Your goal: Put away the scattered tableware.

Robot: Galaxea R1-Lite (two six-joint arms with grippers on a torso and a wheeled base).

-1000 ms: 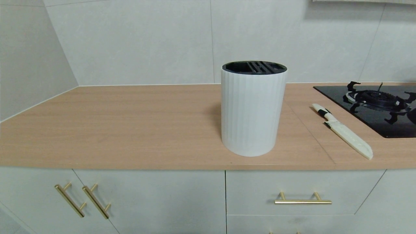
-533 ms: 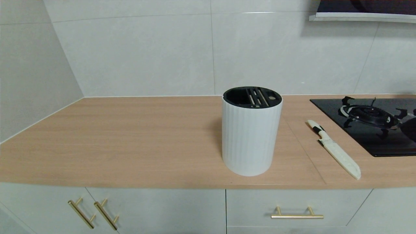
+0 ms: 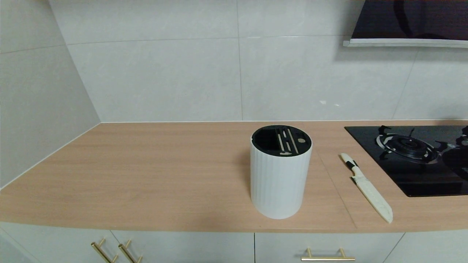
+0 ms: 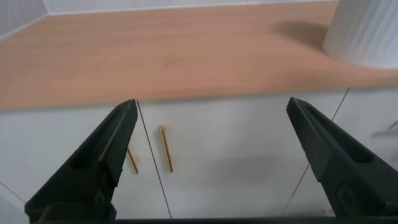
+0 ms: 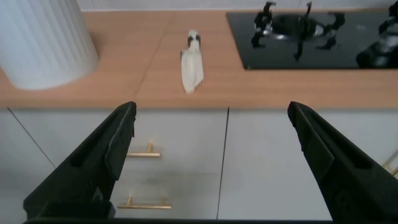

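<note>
Only the head camera has shifted; the knife [image 3: 365, 187] lies on the table [image 3: 146, 164] right of the holder [image 3: 280, 175], left gripper [image 4: 211, 106] and right gripper [image 5: 211, 107] are open, so the approach step likely needs the right gripper at the handle.

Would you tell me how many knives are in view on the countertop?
1: the knife lies flat on the countertop, between the white holder and the stove. More could be hidden inside the holder's slots.

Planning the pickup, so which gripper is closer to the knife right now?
Right. The right gripper is in front of the counter with the knife just ahead; the left gripper is to the left of the white holder, farther away.
</note>
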